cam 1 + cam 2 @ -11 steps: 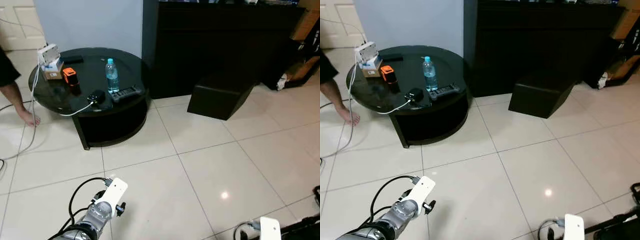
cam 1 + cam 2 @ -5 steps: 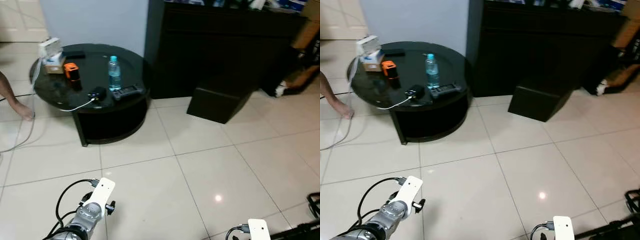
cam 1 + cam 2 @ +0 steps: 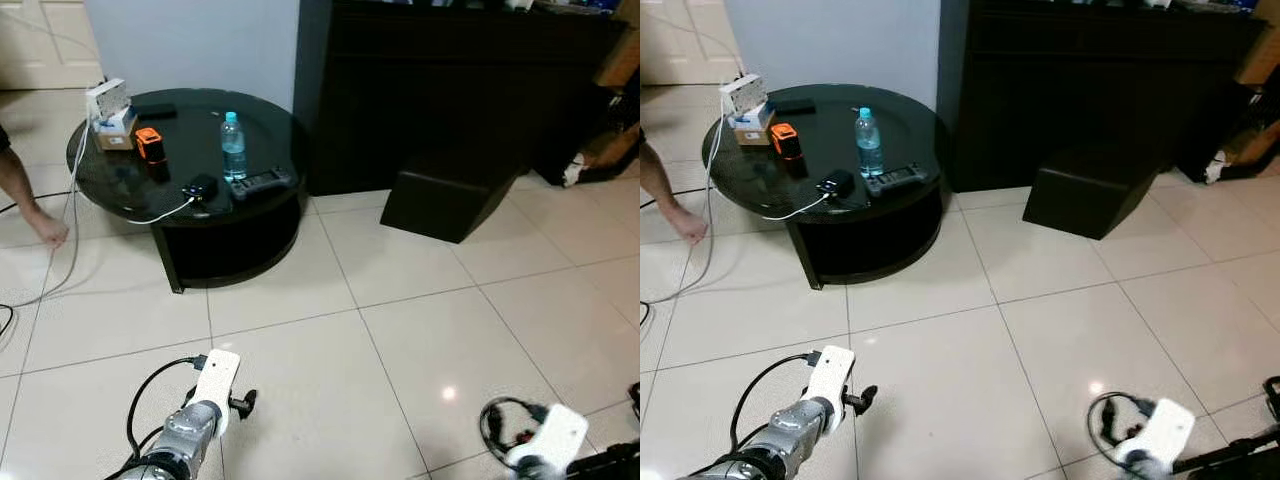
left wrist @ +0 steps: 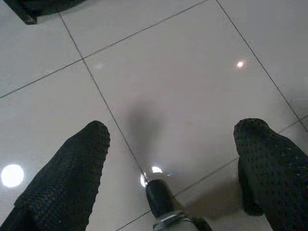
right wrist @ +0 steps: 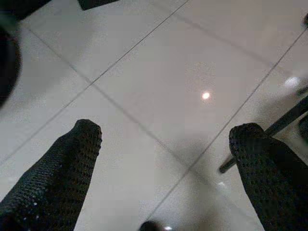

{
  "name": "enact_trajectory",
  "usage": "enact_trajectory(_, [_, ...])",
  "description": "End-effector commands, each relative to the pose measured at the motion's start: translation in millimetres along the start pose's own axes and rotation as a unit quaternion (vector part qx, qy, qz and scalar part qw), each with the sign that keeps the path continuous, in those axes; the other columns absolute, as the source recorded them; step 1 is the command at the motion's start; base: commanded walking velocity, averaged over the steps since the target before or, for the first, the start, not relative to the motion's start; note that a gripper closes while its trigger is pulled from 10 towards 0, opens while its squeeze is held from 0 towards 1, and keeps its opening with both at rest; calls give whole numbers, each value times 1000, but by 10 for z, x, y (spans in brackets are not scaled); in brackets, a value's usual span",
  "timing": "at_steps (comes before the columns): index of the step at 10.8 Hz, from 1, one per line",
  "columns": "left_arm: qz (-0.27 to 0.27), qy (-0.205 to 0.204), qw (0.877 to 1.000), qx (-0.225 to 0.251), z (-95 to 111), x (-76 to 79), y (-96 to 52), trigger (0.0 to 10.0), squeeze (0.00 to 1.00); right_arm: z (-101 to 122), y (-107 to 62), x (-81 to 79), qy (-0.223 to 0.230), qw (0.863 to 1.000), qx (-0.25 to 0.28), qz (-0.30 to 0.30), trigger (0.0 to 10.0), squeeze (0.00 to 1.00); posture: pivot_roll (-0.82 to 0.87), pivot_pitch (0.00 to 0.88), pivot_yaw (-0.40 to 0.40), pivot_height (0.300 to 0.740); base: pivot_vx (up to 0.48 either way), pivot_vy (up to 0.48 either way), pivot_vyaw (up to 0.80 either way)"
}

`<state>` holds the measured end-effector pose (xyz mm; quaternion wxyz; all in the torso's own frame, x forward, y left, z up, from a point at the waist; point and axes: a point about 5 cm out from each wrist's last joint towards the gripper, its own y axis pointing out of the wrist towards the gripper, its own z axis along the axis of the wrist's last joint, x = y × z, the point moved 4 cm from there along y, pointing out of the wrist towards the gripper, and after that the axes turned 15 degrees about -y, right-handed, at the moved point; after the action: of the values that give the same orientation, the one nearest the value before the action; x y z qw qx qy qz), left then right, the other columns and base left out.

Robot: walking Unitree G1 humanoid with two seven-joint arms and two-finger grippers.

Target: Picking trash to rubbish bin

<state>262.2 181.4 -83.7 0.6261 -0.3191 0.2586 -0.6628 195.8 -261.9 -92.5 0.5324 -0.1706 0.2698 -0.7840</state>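
Looking down across a pale tiled floor (image 3: 400,300), I see a round black coffee table (image 3: 200,215) ahead on my left, set against a grey wall. On its glass top stands a clear water bottle (image 3: 233,146) with a blue cap, upright near the middle; it looks like the likeliest piece of trash, though I cannot tell whether it is empty. Just beside the bottle, toward me, lies a dark remote control (image 3: 260,183), and next to that a small black device (image 3: 200,187) with a white cable (image 3: 150,215) running off the table's edge. Farther back on the table sit an orange gadget (image 3: 149,146) and a white box (image 3: 107,100) stacked on a cardboard one.

A person's bare foot (image 3: 45,230) rests on the tiles at the far left, beside loose cables. To the right of the table stands a long dark cabinet (image 3: 450,80), with a low black angled block (image 3: 445,200) on the floor before it.

My left gripper (image 4: 171,144) hangs low over bare tile, fingers (image 4: 72,178) spread wide and holding nothing. My right gripper (image 5: 163,144) likewise hovers above the floor, its fingers (image 5: 62,173) far apart and empty. Both are well apart from the bottle.
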Motion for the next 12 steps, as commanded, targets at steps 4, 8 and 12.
enact_trajectory(4, [2, 123, 992, -6, 78, 63, 27, 10000, 0, -581, -245, 237, -247, 959, -139, -6, 10000, 0, 154, 8, -86, 740, 0, 0, 0])
enact_trajectory(8, [-29, 180, 983, -29, -137, 231, 20, 10000, 0, -712, -335, 422, -334, 924, -186, -6, 10000, 0, 170, 14, -95, 740, 0, 0, 0])
enact_trajectory(12, [-32, 191, 981, -17, -142, 312, 26, 10000, 0, -508, -158, 55, -290, 947, -138, 22, 10000, 0, 186, 11, -85, 740, 0, 0, 0])
